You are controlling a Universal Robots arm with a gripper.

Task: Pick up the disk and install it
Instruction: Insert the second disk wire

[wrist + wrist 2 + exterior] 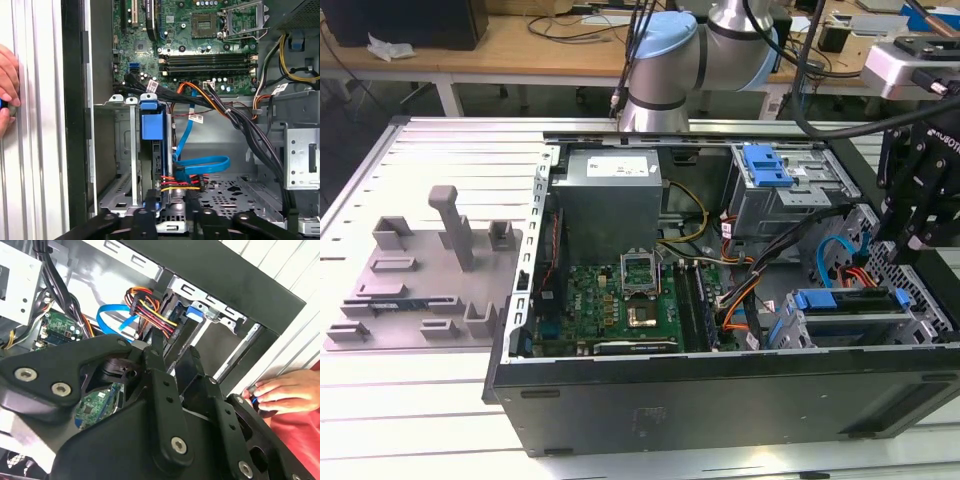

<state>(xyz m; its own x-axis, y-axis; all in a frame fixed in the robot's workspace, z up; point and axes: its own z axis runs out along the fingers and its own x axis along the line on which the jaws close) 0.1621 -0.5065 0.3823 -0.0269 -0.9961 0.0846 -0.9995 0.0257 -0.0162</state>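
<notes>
Exterior view: open PC case [720,300] lies on its side on the slatted worktop [440,180]. The black pincer [920,215] hangs over the case's drive end, at the exterior view's right edge. The disk [850,310] sits in the drive cage just below and beside the pincer, blue carrier edge up, with cables running to it. A blue latch [765,165] sits on the upper bay, behind the pincer. Motherboard [620,300] and power supply [610,195] are well away from the pincer, toward the exterior view's left. Grey fixture tray [420,270] lies outside the case, farthest from the pincer.

Second wrist view: pincer linkages [165,405] crowd the foreground; both fingertips show, part open with a small gap between them, and nothing shows in its grip. Beyond it, red-yellow power wires [150,310] and a blue data cable [112,320] lead to the cage. A person's hand [280,392] rests beside the case wall, near the pincer.

First wrist view: the disk [152,150] stands edge-on in the cage slot, straight ahead of the pincer [170,220], blue tab on top. Blue cable [200,162] loops just beside it. Fingers of the hand [7,85] rest on the worktop outside the case.
</notes>
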